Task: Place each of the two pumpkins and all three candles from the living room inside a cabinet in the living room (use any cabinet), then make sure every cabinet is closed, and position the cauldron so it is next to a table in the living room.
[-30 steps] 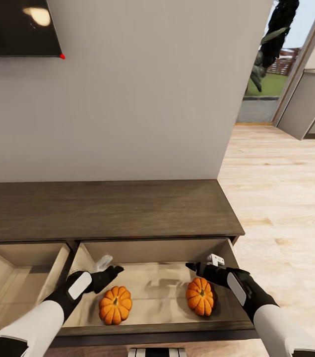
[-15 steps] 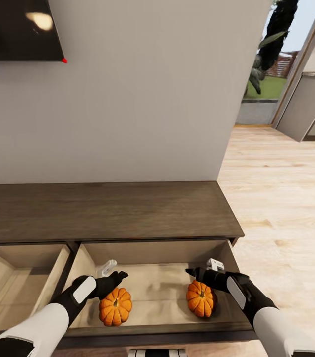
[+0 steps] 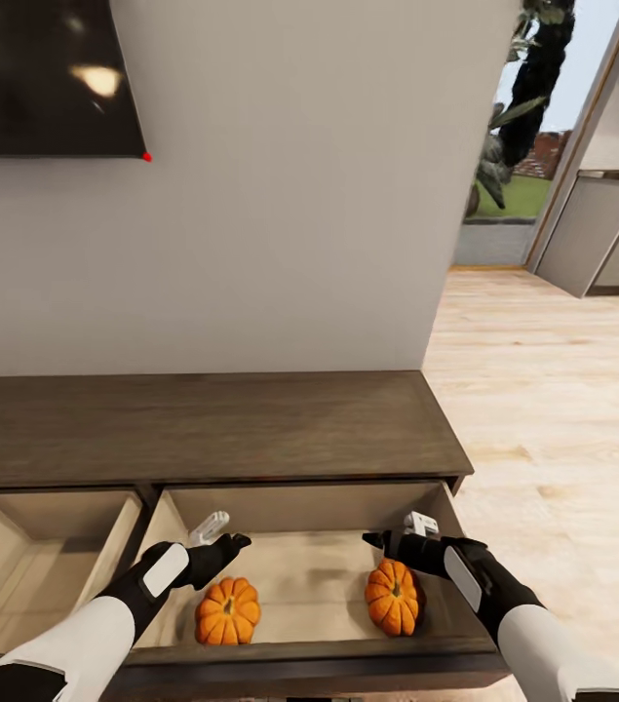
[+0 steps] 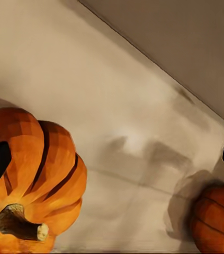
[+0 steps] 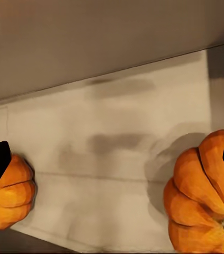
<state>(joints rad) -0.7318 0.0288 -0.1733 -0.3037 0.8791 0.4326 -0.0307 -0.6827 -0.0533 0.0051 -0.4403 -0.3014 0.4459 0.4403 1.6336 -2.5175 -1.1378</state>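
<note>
I am hovering over the cabinet (image 3: 212, 429), whose open drawer is holding both pumpkins (image 3: 227, 611) (image 3: 393, 596). My left gripper (image 3: 223, 544) and right gripper (image 3: 389, 539) are spread wide, empty. Withdrawing carelessly risks clipping the drawer's front edge; above, room is plentiful.

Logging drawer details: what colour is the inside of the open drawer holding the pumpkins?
Pale beige drawer interior, clearest in the right wrist view.
</note>
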